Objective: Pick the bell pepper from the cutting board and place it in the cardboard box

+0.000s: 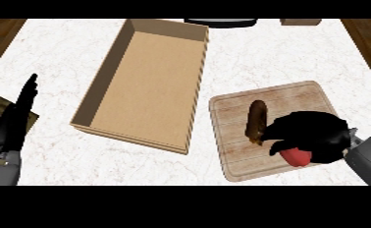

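A red bell pepper point(296, 156) sits on the near part of the wooden cutting board point(290, 97), mostly hidden under my right hand point(311, 132). That hand's fingers are extended over the pepper, with only its red lower end showing. An open cardboard box point(148, 82) lies left of the board, with nothing inside. My left hand point(19, 114) rests open at the left edge, fingers pointing up, well away from the box.
A long brown item point(255, 120) lies upright on the board, just left of my right hand. A dark round object point(221, 22) and a small brown block point(301, 21) sit at the counter's far edge. Wood floor shows at both top corners.
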{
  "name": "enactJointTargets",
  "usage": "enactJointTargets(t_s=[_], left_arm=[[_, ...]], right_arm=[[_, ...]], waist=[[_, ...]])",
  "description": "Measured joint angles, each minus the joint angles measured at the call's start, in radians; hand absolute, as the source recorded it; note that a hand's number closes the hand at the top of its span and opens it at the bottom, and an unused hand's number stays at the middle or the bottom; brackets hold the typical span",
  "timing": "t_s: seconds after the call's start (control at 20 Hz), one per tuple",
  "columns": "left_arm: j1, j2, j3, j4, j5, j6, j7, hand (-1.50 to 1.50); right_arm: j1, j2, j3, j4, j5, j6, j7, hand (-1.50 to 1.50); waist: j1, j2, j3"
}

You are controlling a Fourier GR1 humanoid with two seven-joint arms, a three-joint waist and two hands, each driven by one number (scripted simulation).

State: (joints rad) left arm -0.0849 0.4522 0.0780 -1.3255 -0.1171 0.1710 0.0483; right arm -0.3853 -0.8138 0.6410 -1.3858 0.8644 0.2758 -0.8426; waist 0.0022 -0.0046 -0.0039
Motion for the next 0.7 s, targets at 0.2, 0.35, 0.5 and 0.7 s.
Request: enactJointTargets(t_s=[0.2,0.35,0.5,0.7], left_arm=[[0.000,-0.012,0.004,-0.004,-0.012,-0.004,0.000,0.00],[0.004,-0.010,0.017,-0.020,-0.011,-0.020,0.013,0.00],[-0.017,-0.018,0.020,0.004,-0.024,-0.017,0.011,0.00],[-0.041,-0.029,0.004,0.008,-0.037,-0.018,0.014,0.00]], right_arm=[[0.008,0.070,-0.048,0.046,0.019,-0.083,-0.045,1.50],[0.016,0.115,-0.079,0.041,0.047,-0.109,-0.045,1.50],[0.003,0.154,-0.128,0.050,0.036,-0.118,-0.042,1.50],[-0.105,0.252,-0.227,0.205,0.012,-0.096,0.091,1.50]], waist=[[0.001,-0.003,-0.002],[0.001,-0.004,-0.004],[0.000,-0.001,-0.001],[0.023,0.011,0.002]])
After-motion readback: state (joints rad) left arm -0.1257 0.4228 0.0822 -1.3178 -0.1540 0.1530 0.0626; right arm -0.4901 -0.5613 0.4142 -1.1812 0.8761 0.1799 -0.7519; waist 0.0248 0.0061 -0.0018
